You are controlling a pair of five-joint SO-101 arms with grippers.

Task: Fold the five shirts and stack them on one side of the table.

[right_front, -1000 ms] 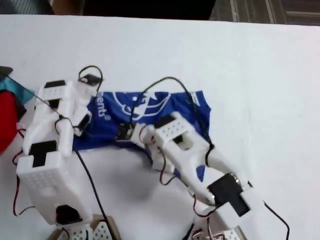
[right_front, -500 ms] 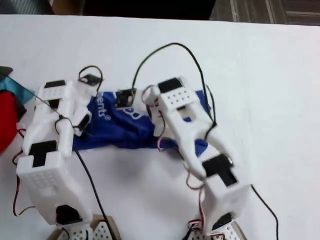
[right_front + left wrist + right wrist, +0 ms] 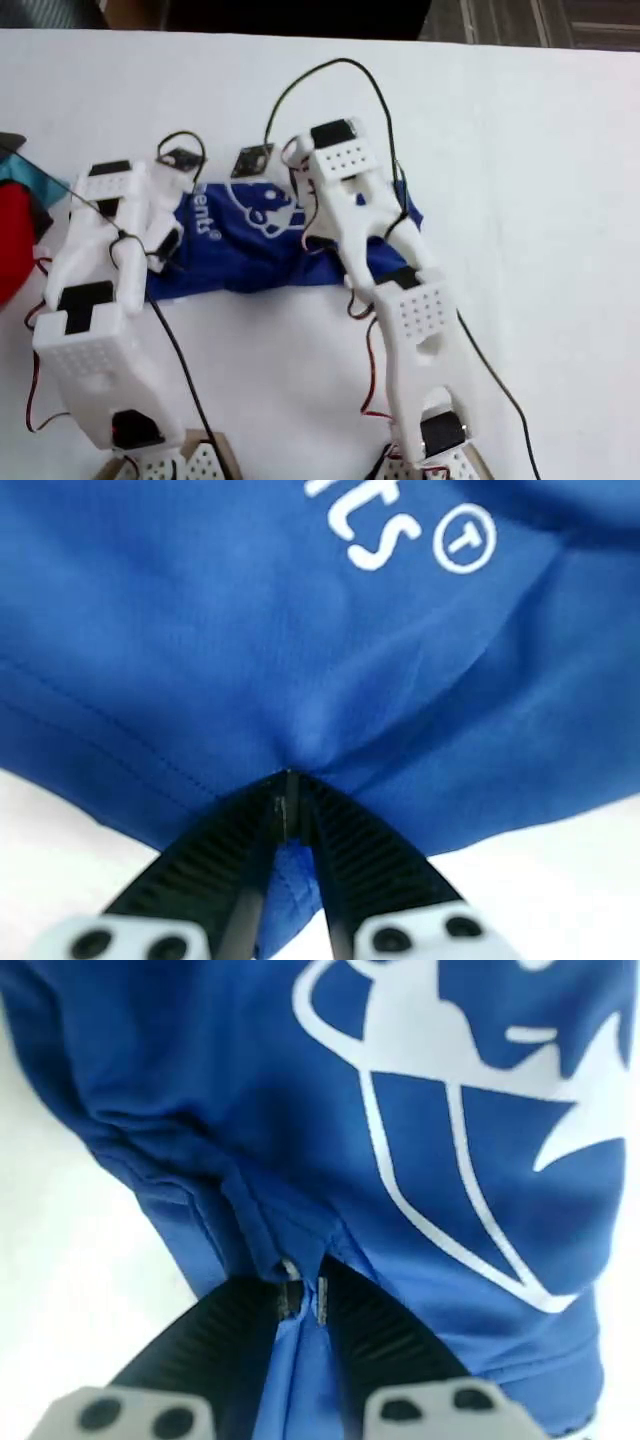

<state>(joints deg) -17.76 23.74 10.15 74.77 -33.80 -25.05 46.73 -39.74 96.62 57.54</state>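
Rumpled blue shirt [image 3: 240, 265] on white table [image 3: 520, 150], left hand [image 3: 290, 792] gripping its edge, right hand [image 3: 302, 1292] pinching a fold

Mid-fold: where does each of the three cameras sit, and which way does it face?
High view: fixed above the table, looking down on left arm, right arm, blue shirt.
Left wrist view: on that wrist, facing left gripper, shut on the shirt's edge.
Right wrist view: on that wrist, facing right gripper, shut on the shirt.
Shared: the shirt, in all three.

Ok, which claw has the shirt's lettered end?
The left claw, shut on the blue shirt beside white lettering; the right claw grips by the big graphic.
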